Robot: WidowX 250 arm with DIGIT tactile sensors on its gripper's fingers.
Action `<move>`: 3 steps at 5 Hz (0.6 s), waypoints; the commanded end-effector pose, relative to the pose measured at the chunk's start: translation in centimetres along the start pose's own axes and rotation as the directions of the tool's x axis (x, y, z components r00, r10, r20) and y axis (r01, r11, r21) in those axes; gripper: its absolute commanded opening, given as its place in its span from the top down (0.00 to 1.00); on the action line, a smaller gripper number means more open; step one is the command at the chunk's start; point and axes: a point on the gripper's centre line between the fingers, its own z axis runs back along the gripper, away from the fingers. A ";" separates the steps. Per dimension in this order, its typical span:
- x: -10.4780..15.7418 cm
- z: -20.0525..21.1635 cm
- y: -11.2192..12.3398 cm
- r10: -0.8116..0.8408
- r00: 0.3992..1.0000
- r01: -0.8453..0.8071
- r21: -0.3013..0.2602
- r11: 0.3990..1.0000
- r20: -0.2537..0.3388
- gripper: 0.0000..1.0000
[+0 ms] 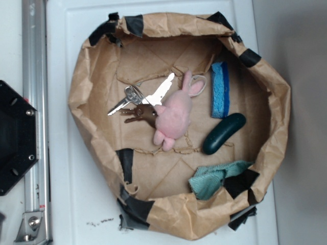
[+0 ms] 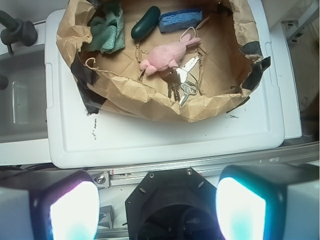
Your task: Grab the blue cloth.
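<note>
The cloth lay crumpled inside a paper nest, against its wall, beside a strip of black tape. In the wrist view the cloth sat in the far left corner of the nest. The pickle lay near the cloth, tilted, not touching it. The sponge lay beyond the pickle, almost touching its end. The bunny lay in the middle of the nest, partly over a bunch of keys. Nothing covered the cloth; only the raised paper wall stood close around it on two sides. The nest rested on a white worktop.

The gripper showed only in the wrist view, high above the near edge of the worktop, well apart from the cloth. Its two fingers stood spread wide, holding nothing.
</note>
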 end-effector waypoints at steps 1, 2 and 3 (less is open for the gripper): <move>0.0 0.0 0.0 0.000 1.000 0.000 0.000 1.000 0.000 0.00; 4.9 -1.6 0.8 -0.060 0.996 0.059 0.022 0.998 0.073 0.00; 8.3 -2.9 1.0 -0.110 0.986 0.106 0.039 0.994 0.128 0.00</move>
